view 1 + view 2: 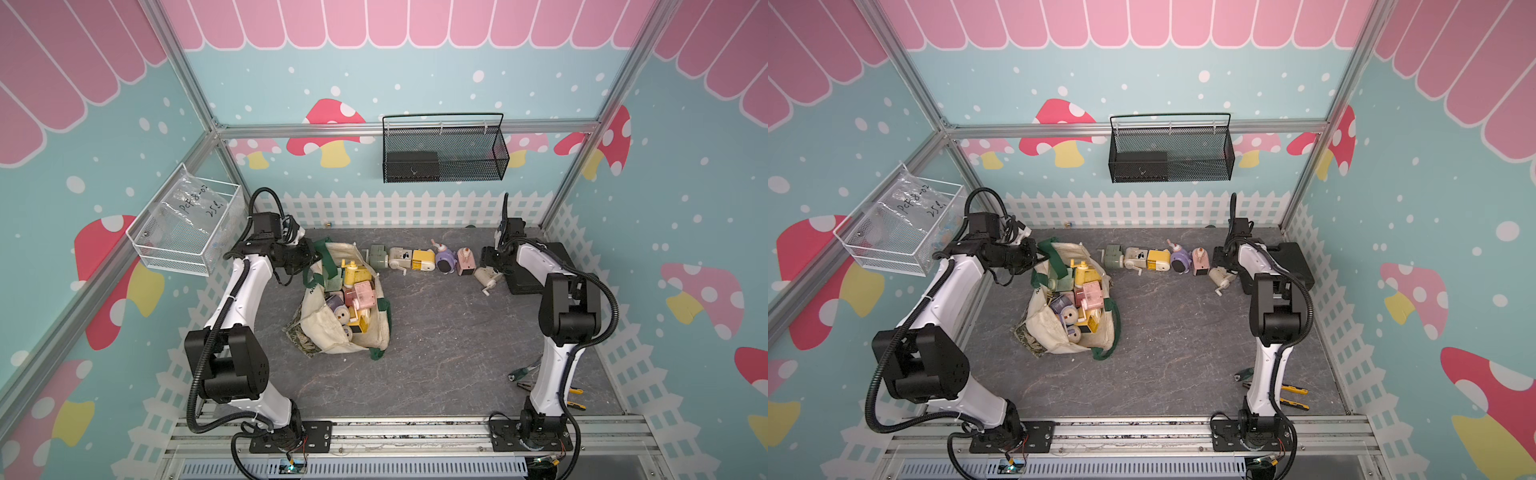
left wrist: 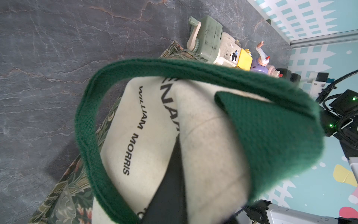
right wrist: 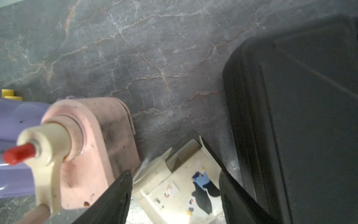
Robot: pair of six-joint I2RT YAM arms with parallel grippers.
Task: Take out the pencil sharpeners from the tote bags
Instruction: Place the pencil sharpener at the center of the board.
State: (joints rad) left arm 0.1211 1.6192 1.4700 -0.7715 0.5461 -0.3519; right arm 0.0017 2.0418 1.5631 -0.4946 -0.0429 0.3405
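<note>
Left claw (image 1: 308, 257) clenches the bag (image 1: 324, 328) rim; sharpeners (image 1: 360, 293) fill the bag. Right claw (image 3: 164, 155) stands released astride a cream sharpener (image 3: 174, 186) lying on the counter (image 1: 436, 353), beside a pink sharpener (image 3: 93, 145).

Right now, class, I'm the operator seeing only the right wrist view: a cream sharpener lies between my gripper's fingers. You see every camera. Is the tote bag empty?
Observer: No. In both top views the tote bag holds a heap of pencil sharpeners.
Operator: What is the other arm doing?
Observer: The left gripper is shut on the bag's edge, beside a green handle.
Operator: How many are out?
Observer: Six, in a row ending with a green sharpener nearest the bag.
</note>
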